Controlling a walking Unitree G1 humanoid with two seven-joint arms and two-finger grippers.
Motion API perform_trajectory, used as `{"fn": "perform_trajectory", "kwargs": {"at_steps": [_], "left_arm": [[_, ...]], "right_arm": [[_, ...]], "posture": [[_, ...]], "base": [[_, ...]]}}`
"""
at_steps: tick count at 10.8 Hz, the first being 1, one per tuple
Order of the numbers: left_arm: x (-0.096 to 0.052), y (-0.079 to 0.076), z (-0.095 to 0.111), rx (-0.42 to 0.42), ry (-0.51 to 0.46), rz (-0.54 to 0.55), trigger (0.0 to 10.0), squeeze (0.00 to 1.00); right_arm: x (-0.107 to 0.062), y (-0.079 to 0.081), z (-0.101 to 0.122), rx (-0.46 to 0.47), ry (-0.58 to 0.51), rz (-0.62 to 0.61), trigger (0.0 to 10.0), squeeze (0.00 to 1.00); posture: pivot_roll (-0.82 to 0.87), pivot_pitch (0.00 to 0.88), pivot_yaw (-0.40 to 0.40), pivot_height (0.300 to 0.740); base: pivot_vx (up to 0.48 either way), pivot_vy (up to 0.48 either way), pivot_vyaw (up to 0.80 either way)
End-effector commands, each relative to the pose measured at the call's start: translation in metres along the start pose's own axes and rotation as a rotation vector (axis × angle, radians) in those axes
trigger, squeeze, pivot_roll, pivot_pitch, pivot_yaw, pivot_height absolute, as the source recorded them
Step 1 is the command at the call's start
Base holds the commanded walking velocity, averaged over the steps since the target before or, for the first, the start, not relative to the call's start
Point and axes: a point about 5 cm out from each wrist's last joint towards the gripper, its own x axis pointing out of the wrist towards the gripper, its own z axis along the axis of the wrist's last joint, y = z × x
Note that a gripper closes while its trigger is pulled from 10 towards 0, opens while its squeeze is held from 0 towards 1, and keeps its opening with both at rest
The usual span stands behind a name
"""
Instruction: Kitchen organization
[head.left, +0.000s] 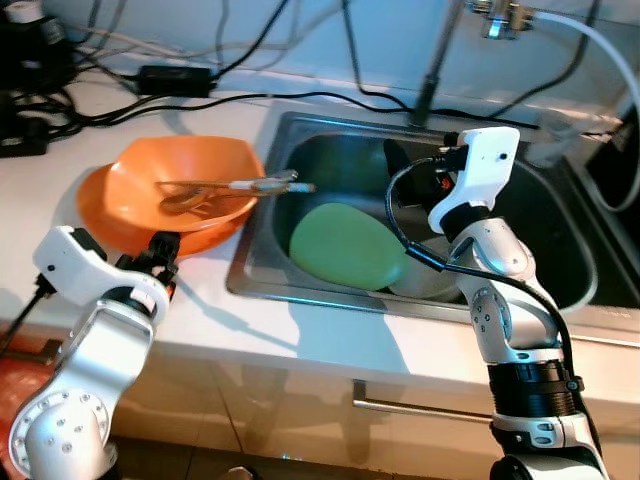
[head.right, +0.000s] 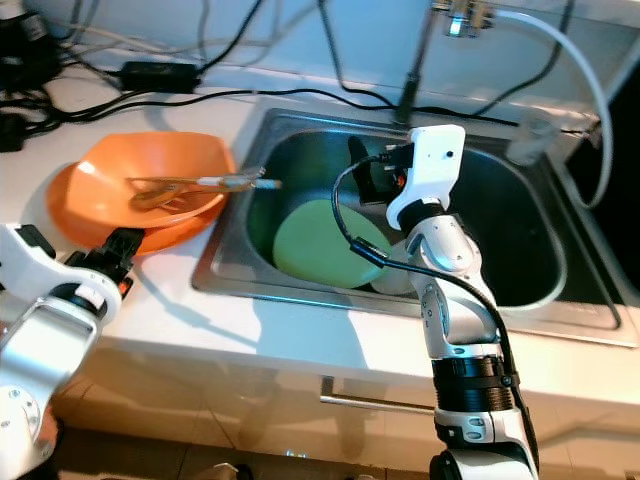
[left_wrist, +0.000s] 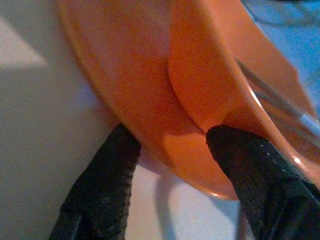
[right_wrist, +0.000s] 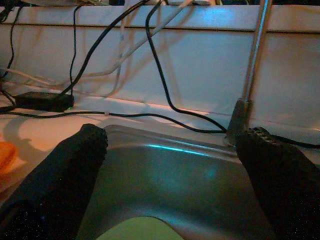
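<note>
An orange bowl (head.left: 180, 175) sits on an orange plate (head.left: 92, 205) on the white counter, left of the sink (head.left: 560, 230). Metal utensils (head.left: 235, 187) lie in the bowl, one handle reaching over the sink's edge. My left gripper (left_wrist: 170, 142) is open at the plate's near rim; the rim (left_wrist: 150, 130) lies between its two fingers. A green plate (head.left: 345, 245) lies tilted in the sink, against a pale dish (head.left: 425, 282). My right gripper (right_wrist: 172, 142) hovers open above the sink, pointing at the back wall, nothing between its fingers.
The faucet stem (head.left: 430, 80) rises behind the sink. Black cables and a power adapter (head.left: 175, 78) cross the back of the counter. A white hose (head.left: 610, 45) curves at the right. A drawer handle (head.left: 420, 408) shows below the counter's front edge.
</note>
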Motion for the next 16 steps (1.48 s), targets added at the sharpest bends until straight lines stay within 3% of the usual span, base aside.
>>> {"fn": "perform_trajectory", "kwargs": {"at_steps": [1, 3, 7, 12, 15, 16], "left_arm": [[0.006, 0.034, -0.016, 0.067, 0.063, 0.189, 10.0, 1.00], [0.005, 0.037, -0.013, 0.104, 0.030, 0.195, 10.0, 1.00], [0.004, 0.032, 0.016, 0.335, -0.180, 0.222, 10.0, 1.00], [0.006, 0.022, 0.019, 0.418, -0.245, 0.183, 10.0, 1.00], [0.008, 0.011, 0.028, 0.547, -0.312, 0.161, 10.0, 1.00], [0.009, 0.007, 0.028, 0.539, -0.319, 0.133, 10.0, 1.00]], "right_arm": [[0.003, -0.003, 0.006, -0.007, -0.021, -0.007, 10.0, 0.00], [0.003, -0.003, 0.006, -0.010, -0.023, -0.008, 10.0, 0.00], [0.005, -0.005, 0.007, -0.015, -0.028, -0.010, 10.0, 0.00], [0.005, -0.006, 0.007, -0.018, -0.029, -0.014, 10.0, 0.00], [0.004, -0.007, 0.007, -0.018, -0.026, -0.017, 10.0, 0.00], [0.004, -0.007, 0.007, -0.018, -0.025, -0.019, 10.0, 0.00]], "posture": [[0.09, 0.086, -0.069, 0.740], [0.09, 0.085, -0.070, 0.740], [0.09, 0.073, -0.071, 0.740], [0.08, 0.065, -0.068, 0.740], [0.08, 0.064, -0.067, 0.740], [0.07, 0.064, -0.068, 0.740]], "base": [[0.000, 0.000, 0.00], [0.000, 0.000, 0.00], [0.000, 0.000, 0.00], [0.000, 0.000, 0.00], [0.000, 0.000, 0.00], [0.000, 0.000, 0.00]]}}
